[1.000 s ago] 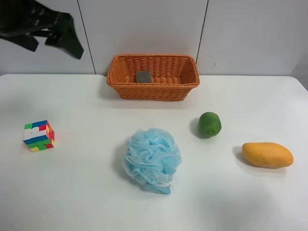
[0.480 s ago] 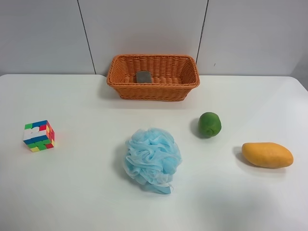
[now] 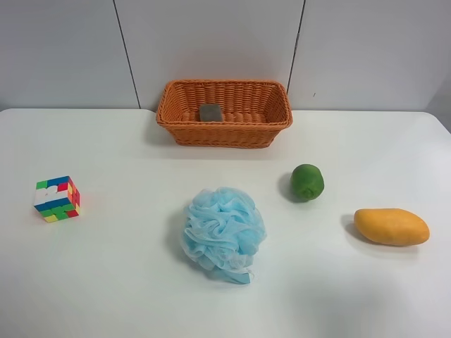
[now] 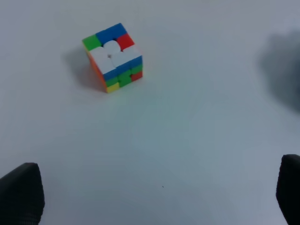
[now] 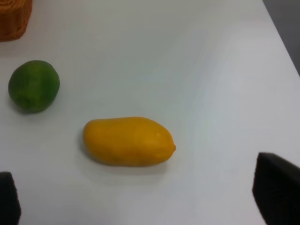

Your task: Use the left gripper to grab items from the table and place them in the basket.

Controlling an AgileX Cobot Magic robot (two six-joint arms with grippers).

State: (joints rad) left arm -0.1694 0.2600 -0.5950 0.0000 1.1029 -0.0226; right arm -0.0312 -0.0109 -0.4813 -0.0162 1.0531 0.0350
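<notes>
Exterior high view: one dark grey oblong block (image 3: pixel 210 112) lies in the orange woven wicker basket (image 3: pixel 224 134) at the far edge of the white desk (image 3: pixel 127 282). Remaining on the desk: multicoloured puzzle cube (image 3: pixel 56 198), light blue mesh puff (image 3: pixel 223 233), round green fruit (image 3: pixel 307 182), yellow-orange mango (image 3: pixel 391 227). Left gripper (image 4: pixel 154 197): jaws wide apart, empty, short of the cube.

Bright, even overhead light. Soft short shadows sit left of the mango (image 3: pixel 391 227) and bath puff (image 3: pixel 223 233). Both wrist views are slightly blurred.
</notes>
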